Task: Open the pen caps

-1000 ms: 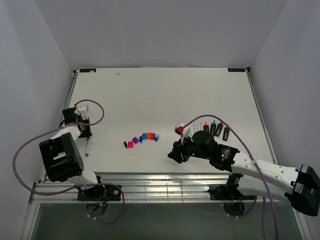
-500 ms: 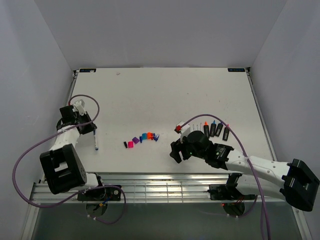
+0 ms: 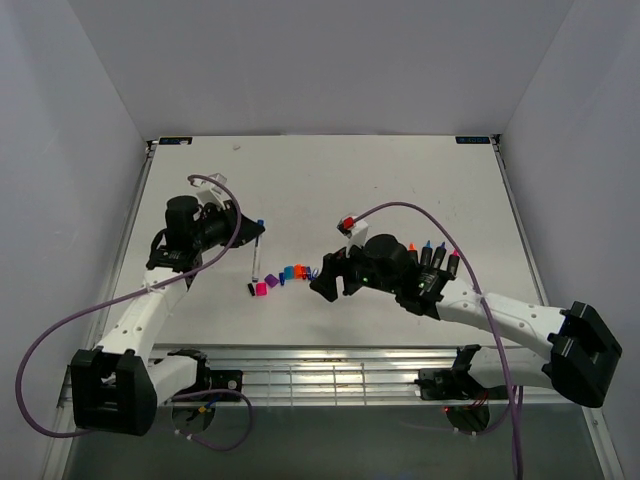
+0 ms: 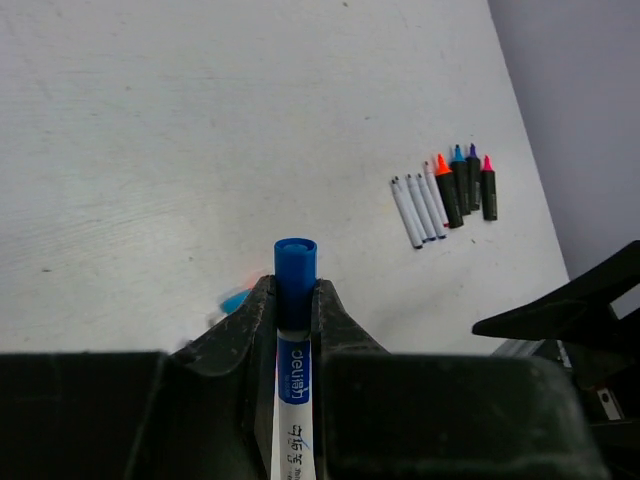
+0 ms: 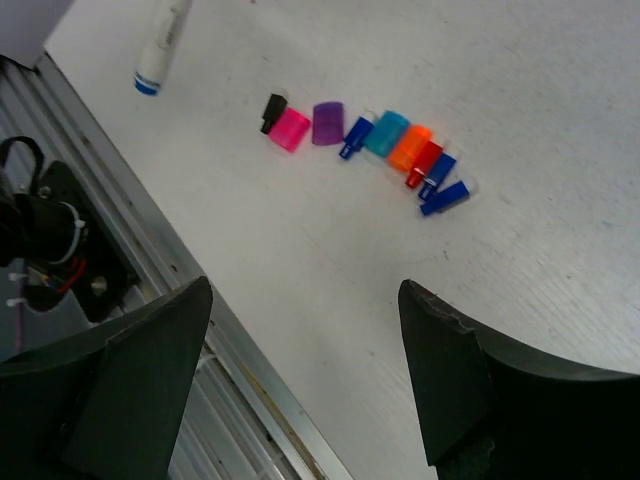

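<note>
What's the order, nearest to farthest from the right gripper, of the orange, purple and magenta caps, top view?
1. Orange cap, toward the right gripper.
2. Purple cap, left of middle.
3. Magenta cap, near the row's left end.

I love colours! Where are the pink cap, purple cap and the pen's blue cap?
Chunky magenta plastic cap (image 5: 291,129): right wrist view, its side.
Chunky purple plastic cap (image 5: 327,123): right wrist view, its side.
Blue plastic cap on held pen (image 4: 296,270): left wrist view, its side.

We see bright, even light on the matte white table; shadows are soft, wrist views blur close up.
</note>
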Controlling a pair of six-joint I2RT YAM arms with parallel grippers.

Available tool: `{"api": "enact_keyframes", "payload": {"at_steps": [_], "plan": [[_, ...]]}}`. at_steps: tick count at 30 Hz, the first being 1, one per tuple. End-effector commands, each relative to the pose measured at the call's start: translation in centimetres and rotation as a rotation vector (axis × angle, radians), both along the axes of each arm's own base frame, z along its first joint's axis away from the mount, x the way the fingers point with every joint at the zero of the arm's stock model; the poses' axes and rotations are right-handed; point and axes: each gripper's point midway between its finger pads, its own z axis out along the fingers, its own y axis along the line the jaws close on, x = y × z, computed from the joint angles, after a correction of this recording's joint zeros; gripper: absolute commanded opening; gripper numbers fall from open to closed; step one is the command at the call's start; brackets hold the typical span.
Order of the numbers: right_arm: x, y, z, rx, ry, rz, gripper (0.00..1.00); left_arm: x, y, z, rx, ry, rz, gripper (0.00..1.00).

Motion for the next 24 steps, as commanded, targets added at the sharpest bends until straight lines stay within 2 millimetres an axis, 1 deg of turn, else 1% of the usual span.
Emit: {"api": "enact_keyframes", "payload": {"at_steps": [1,3,5,7,8,9,11,12,14,15,17,18,19,22,24], "plan": [[0.0,3.7,5.0,0.237,-0.001,0.057,0.81,-1.5,-3.3,2.6,-0.116,-0.035,-0.035,0.00],[-0.2,4.6,4.8,0.276,0.025,0.073,0.80,-2.3,-4.7,2.8,-0.130,-0.024,-0.065,0.00],[-0.3,5.9,5.4,0.340,0.034,0.111,0.80,-2.8,-5.6,3.1,-0.148,-0.014,-0.086,0.00],[-0.3,6.7,5.6,0.373,0.046,0.130,0.79,-3.3,-6.5,3.1,-0.173,0.020,-0.087,0.00],[-0.2,7.3,5.7,0.396,0.040,0.143,0.78,-3.3,-6.6,2.8,-0.176,0.033,-0.076,0.00],[-0.3,7.6,5.7,0.403,0.039,0.156,0.78,-3.8,-7.2,2.7,-0.189,0.056,-0.084,0.00],[-0.1,8.1,5.9,0.419,0.034,0.162,0.77,-4.2,-8.0,2.3,-0.191,0.077,-0.111,0.00],[0.0,8.1,5.8,0.420,0.031,0.159,0.77,-4.6,-8.6,2.1,-0.189,0.083,-0.133,0.00],[0.5,8.3,5.5,0.415,0.027,0.142,0.77,-5.0,-9.2,2.0,-0.192,0.092,-0.154,0.00],[0.6,8.4,5.3,0.407,0.031,0.139,0.77,-5.4,-9.7,2.1,-0.197,0.088,-0.175,0.00],[0.8,8.6,4.9,0.400,0.034,0.137,0.76,-5.9,-10.2,2.1,-0.205,0.092,-0.190,0.00],[0.8,8.8,5.1,0.410,0.032,0.140,0.76,-6.4,-10.5,2.0,-0.208,0.099,-0.202,0.00],[0.9,8.9,5.0,0.411,0.034,0.140,0.75,-6.4,-10.8,2.6,-0.228,0.073,-0.210,0.00],[1.2,9.4,4.4,0.401,0.047,0.136,0.65,-7.1,-11.2,2.8,-0.250,0.068,-0.229,0.00],[1.2,9.5,4.1,0.395,0.064,0.136,0.32,-7.4,-11.2,3.1,-0.256,0.058,-0.241,0.01]]}}
